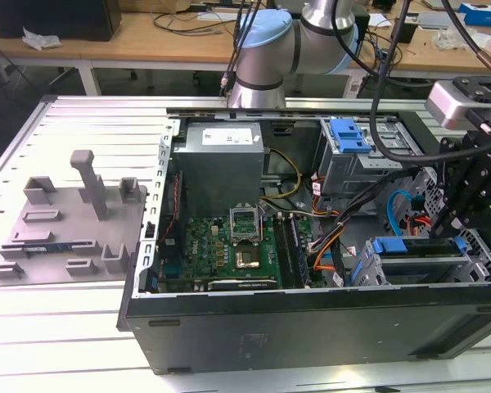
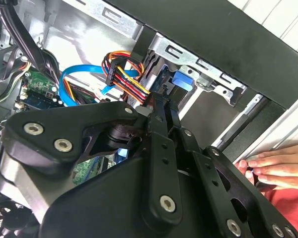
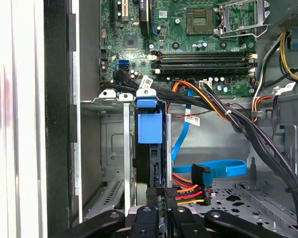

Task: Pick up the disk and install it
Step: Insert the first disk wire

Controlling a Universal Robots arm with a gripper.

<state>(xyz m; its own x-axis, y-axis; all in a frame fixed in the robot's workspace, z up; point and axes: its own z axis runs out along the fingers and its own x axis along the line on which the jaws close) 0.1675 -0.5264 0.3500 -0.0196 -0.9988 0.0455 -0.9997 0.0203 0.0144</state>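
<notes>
Here, an open computer case (image 1: 311,319) lies on its side on a slatted metal bench (image 1: 74,327), with the black gripper (image 1: 475,205) lowered into the drive cage (image 1: 425,266) at the exterior view's right. The disk (image 3: 150,144) stands on edge in a slot of that cage: in the first wrist view it appears as a thin dark slab topped by a blue plastic carrier bracket with a rounded blue tab, flanked by grey sheet-metal rails. In the exterior view the carrier shows as a blue strip (image 1: 393,245) along the top of the cage. The gripper (image 3: 161,210) sits at the disk's lower end, its jaws drawn close together about the slab's thin edge, beside a connector with red, orange and yellow wires (image 3: 188,191). A light-blue data cable (image 3: 213,168) loops nearby. The green motherboard (image 1: 229,246) and grey power-supply box (image 1: 221,160) occupy the rest of the case. A person's hand (image 2: 275,168) rests outside the case wall.
</notes>
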